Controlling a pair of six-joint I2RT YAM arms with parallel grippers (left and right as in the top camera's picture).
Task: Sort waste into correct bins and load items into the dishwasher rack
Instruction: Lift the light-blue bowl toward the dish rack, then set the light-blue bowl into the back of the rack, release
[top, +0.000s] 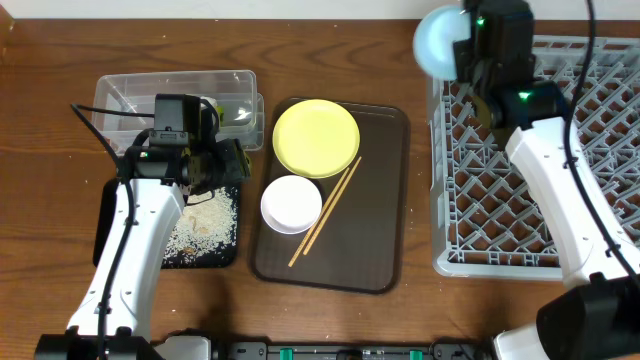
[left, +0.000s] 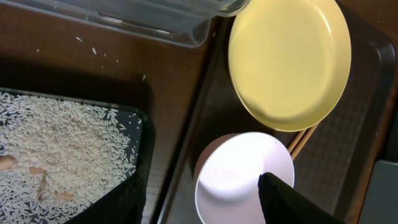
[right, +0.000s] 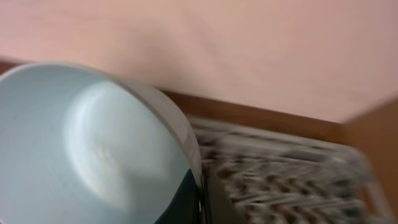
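Far left, overhead: clear container (top: 175, 95) sits at the far-left part of the tabletop (top: 60, 60). A small greenish-yellow item (top: 238, 116) lies in its right end, partly hidden, so identity is uncertain.

Just in front of it is the black tray (top: 222, 252), holding a spread of rice grains (top: 205, 222). The left wrist view shows the rice (left: 62, 149) covering most of the tray floor. A few stray grains (left: 93, 51) lie on the tabletop between container and tray.

Left arm (top: 150, 215) reaches over the black tray. Its jaws are part open and grip nothing. One dark finger (left: 292, 202) shows over the white bowl and the other is at the lower left frame edge.

Centre: dark brown serving tray (top: 385, 200).
- Yellow plate (top: 316, 138) is at its far end, lying flat.
- White bowl (top: 291, 203) is just in front of the plate on the tray's left side, upright.
- Chopsticks (top: 327, 210) lie diagonally, passing under the plate's near rim and down past the bowl's right side.
- The wrist view confirms the plate (left: 289, 59), the bowl (left: 242, 174) and a short stretch of chopsticks (left: 301, 140) between them.

Right: grey dishwasher rack (top: 560, 160) with lattice bottom.

Right arm (top: 560, 190) extends over the rack toward its far-left corner.
- The jaws are clamped on the rim of the light blue bowl (top: 440, 40).
- The bowl is raised and tipped on edge, at the rack's far-left corner.
- The right wrist view shows the bowl's interior (right: 93, 143) with a dark finger (right: 186, 199) on the rim, and the blurred rack (right: 280, 174) beyond.
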